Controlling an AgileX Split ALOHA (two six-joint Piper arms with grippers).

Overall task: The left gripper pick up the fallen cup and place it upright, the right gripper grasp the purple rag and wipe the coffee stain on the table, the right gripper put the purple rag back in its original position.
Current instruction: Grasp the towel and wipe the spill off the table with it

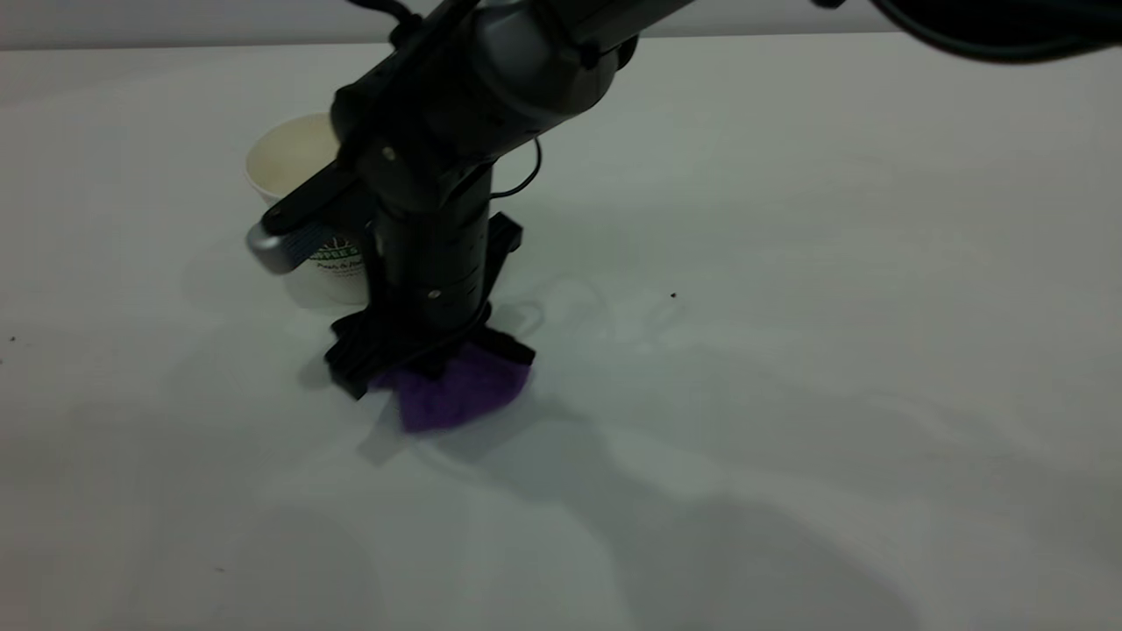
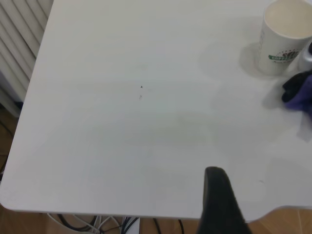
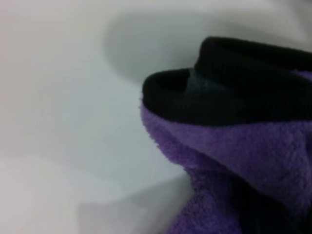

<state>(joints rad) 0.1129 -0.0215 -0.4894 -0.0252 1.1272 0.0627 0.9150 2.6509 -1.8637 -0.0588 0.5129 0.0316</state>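
Note:
My right gripper (image 1: 429, 364) points straight down and is shut on the purple rag (image 1: 460, 394), pressing it onto the white table (image 1: 789, 263). In the right wrist view the rag (image 3: 234, 161) fills the lower right of the frame, with its black edging folded on top. The white cup (image 1: 285, 158) stands upright just behind the right arm, logo partly hidden; it also shows in the left wrist view (image 2: 285, 34). No coffee stain is visible; the spot under the rag is hidden. My left gripper is held back over the table's edge, far from the cup, with only one black finger (image 2: 219, 204) showing.
A tiny dark speck (image 1: 673, 295) lies on the table right of the rag. The silver-grey bar module (image 1: 276, 245) sticks out in front of the cup. The table's edge and corner, with cables below it (image 2: 97, 222), show in the left wrist view.

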